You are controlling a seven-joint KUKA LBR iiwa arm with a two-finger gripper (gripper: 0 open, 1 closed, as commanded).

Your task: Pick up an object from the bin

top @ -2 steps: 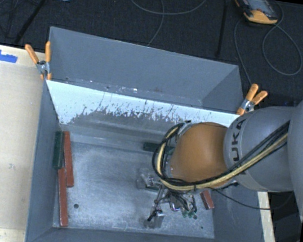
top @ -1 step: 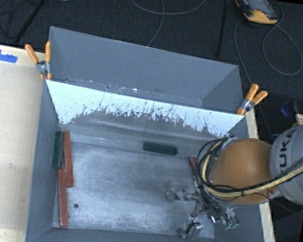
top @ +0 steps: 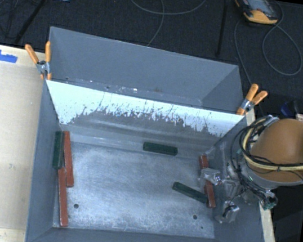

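The thing nearest the pincer [top: 226, 209] is a red-brown bar [top: 210, 194], lying flat on the floor of the bin [top: 127, 199] close to the foot of its right wall. Its long axis runs up and down the view, with the lower end leaning a little to the right. The pincer hangs just beside it, on the wall side and slightly lower. From here I cannot tell whether the pincer is apart or together, and I see nothing held in it. A dark green bar [top: 190, 192] lies almost crosswise, its right end meeting the red-brown bar or very nearly. The red-brown piece [top: 205, 161] a little above them by the same wall is the upper end of the same red-brown bar, partly hidden by the pincer. I would guess these pieces ended up here because the sloped wall lets them slide down to its foot, which leaves little room on that side. Further out, another green bar [top: 160, 148] lies level near the back wall. Well apart, along the left wall, a green strip [top: 57, 149] lies alongside the upper of the long red-brown strips [top: 67, 158]. Behind the pincer bulges the arm's orange cover [top: 284, 145].
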